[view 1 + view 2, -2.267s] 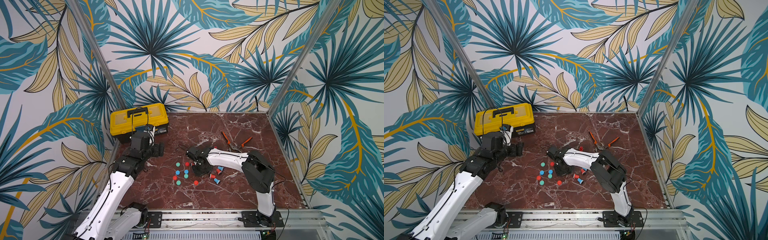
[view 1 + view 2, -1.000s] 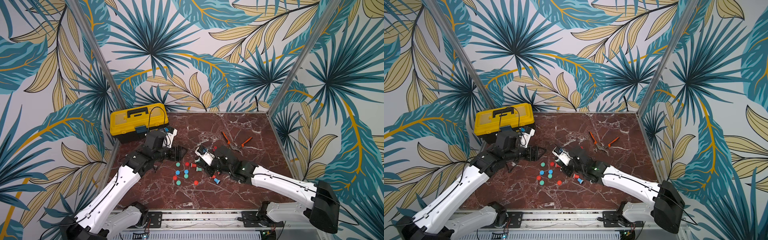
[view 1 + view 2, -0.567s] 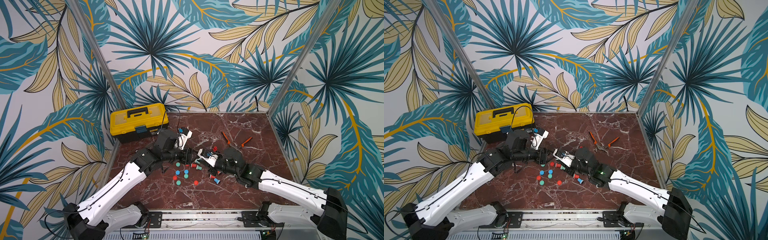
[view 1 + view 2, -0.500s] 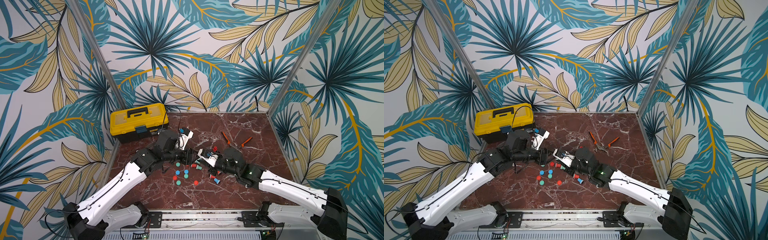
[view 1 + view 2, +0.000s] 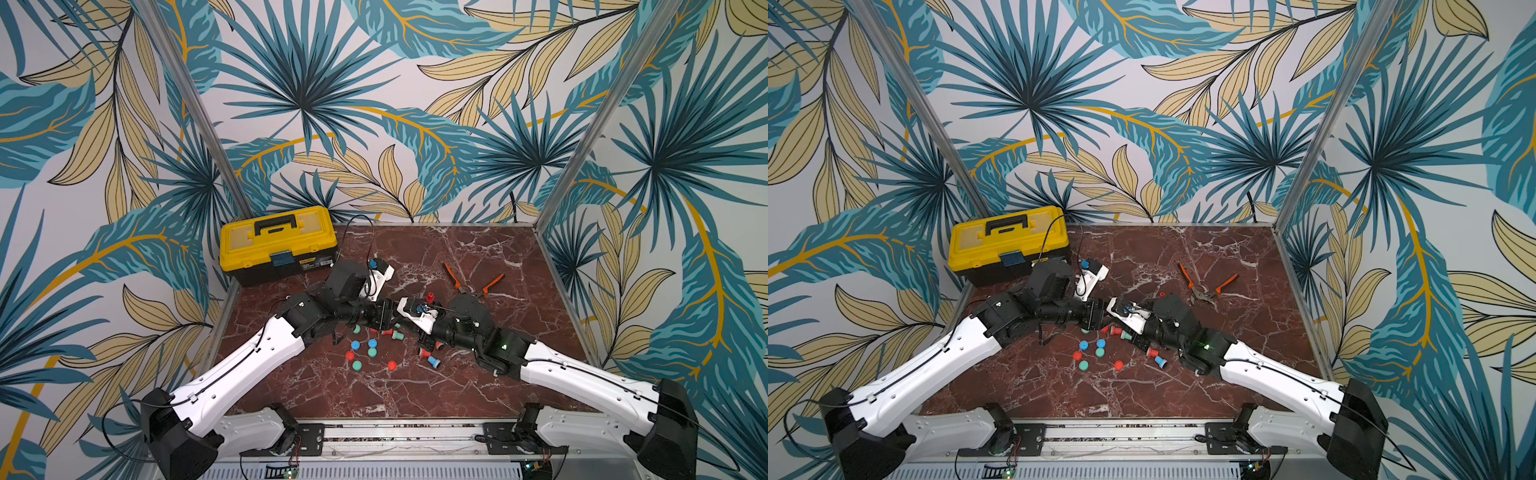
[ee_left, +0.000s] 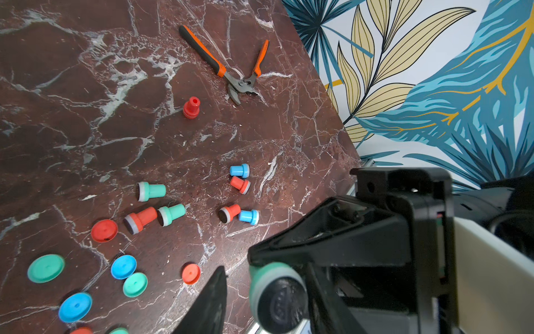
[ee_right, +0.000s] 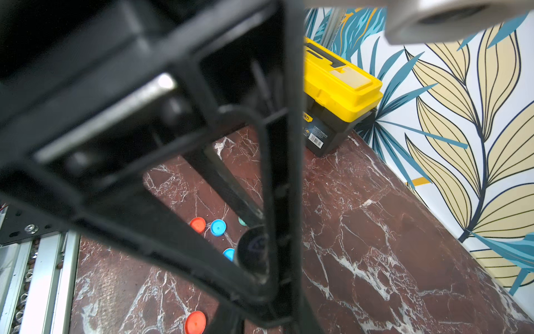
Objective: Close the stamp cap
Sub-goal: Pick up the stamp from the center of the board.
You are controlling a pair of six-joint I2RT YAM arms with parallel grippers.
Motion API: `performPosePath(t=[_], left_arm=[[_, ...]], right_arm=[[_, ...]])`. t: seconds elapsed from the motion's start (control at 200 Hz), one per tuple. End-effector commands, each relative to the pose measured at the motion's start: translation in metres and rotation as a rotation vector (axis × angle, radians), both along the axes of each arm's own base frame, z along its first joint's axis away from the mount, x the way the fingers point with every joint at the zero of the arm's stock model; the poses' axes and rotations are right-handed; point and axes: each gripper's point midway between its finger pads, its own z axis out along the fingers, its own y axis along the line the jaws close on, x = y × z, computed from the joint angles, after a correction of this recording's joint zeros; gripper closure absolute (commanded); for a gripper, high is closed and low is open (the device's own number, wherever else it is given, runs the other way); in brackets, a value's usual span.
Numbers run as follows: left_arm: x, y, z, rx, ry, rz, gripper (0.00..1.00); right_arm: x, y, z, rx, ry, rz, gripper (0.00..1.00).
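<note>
While the green stamp [image 6: 277, 297] is up off the marble table [image 6: 86, 86], held in the air where the two arms meet above the scattered parts, its dark pad face is bare and carries no cap. Right gripper [image 5: 401, 320]: jaws closed on the stamp. Going by the left wrist view, it pinches the stamp from behind the head, with the handle hidden. Left gripper [image 5: 386, 318]: jaws partly spread on either side of the stamp's head. The one finger [image 6: 213, 303] seen clearly stands apart from the green rim, so there is no grip there, and no cap shows between the jaws. The held stamp cannot be made out in either top view, as the arms cover it. Caps lie loose on the table: a green cap [image 6: 135, 284], a second green cap [image 6: 45, 268], a blue cap [image 6: 123, 266] and a red cap [image 6: 191, 273] among them. The other stamps [image 6: 171, 214] lie on their sides nearby, pads showing. An upright red stamp [image 6: 191, 107] stands near the pliers [image 6: 231, 72]; whether it is capped cannot be told. Judgement: only the first stage is done, with the stamp lifted and presented. Left to do: pick up a green cap, line it up with the pad face and press it home. Closing itself not yet begun.
</note>
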Motion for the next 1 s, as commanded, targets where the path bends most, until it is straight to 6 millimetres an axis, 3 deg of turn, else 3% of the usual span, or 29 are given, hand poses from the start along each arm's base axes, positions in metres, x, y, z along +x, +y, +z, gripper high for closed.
performPosePath(t=[0.0, 0.265, 0.401, 0.521, 0.711, 0.996], left_arm=[[-0.001, -0.005, 0.007, 0.000, -0.021, -0.018, 0.60], [-0.001, 0.002, -0.008, 0.076, -0.021, -0.010, 0.73], [-0.001, 0.004, 0.000, 0.069, -0.045, -0.005, 0.77], [-0.001, 0.008, 0.025, 0.022, -0.090, 0.011, 0.79], [-0.006, 0.020, 0.074, -0.112, -0.120, 0.022, 0.80], [-0.021, 0.037, 0.139, -0.346, -0.144, -0.033, 0.80]], right_arm=[[-0.003, 0.004, 0.015, 0.038, -0.036, 0.021, 0.89], [-0.002, 0.000, 0.021, 0.039, -0.055, 0.007, 0.89], [-0.001, -0.003, 0.030, 0.061, -0.076, -0.010, 0.86], [-0.002, -0.008, 0.049, 0.115, -0.101, -0.029, 0.70], [-0.015, -0.019, 0.103, 0.297, -0.174, -0.020, 0.54], [-0.028, -0.023, 0.174, 0.523, -0.240, 0.028, 0.48]])
